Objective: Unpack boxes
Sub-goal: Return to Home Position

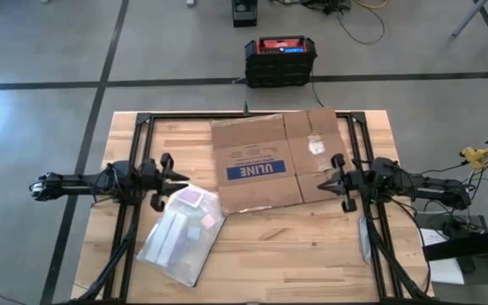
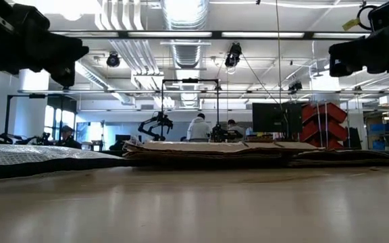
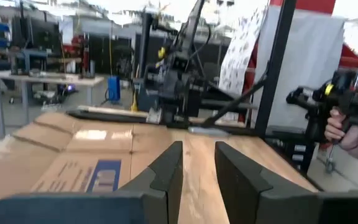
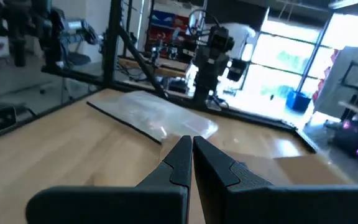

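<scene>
The brown cardboard box (image 1: 274, 161) lies flat and opened out on the middle of the table, its blue ULINE label (image 1: 251, 172) facing up. It also shows in the left wrist view (image 3: 73, 155) and the low view (image 2: 215, 150). My left gripper (image 1: 185, 177) hovers above the table at the box's left edge, its fingers (image 3: 166, 171) slightly apart and empty. My right gripper (image 1: 322, 182) hovers above the box's right edge, shut and empty (image 4: 191, 149). In the low view both grippers hang well above the table.
A clear plastic bag (image 1: 180, 233) with flat items inside lies on the table at the near left, partly under the box's corner. A black-and-red case (image 1: 280, 59) stands on the floor beyond the far edge. A black frame (image 1: 142, 127) runs around the table. A person's hand (image 3: 344, 130) shows beyond the table.
</scene>
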Robot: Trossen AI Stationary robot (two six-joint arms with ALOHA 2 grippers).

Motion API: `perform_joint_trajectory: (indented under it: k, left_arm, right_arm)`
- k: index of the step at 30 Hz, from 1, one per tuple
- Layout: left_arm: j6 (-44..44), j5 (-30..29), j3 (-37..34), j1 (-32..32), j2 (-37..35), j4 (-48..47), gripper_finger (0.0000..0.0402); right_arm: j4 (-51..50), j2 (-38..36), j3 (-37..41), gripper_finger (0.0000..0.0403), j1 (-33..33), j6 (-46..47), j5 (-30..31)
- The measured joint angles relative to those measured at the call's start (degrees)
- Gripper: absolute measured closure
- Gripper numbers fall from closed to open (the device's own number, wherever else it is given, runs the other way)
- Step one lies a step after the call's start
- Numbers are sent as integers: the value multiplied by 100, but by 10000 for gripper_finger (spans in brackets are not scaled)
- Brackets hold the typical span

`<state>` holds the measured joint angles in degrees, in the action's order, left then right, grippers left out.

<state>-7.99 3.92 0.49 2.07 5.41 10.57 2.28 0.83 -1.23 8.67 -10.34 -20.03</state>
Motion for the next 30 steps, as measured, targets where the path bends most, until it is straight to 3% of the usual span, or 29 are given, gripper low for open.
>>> perform_joint_trajectory:
  k: [2,14,30]
  left_arm:
    - [0,0,0,0,101,9,324]
    - [0,0,0,0,649,-61,324]
    - [0,0,0,0,1200,-98,324]
  right_arm:
    - [-47,48,0,403,-1,-74,72]
    - [-65,925,-4,403,-2,2122,67]
    - [-66,1284,-4,403,-2,2335,66]
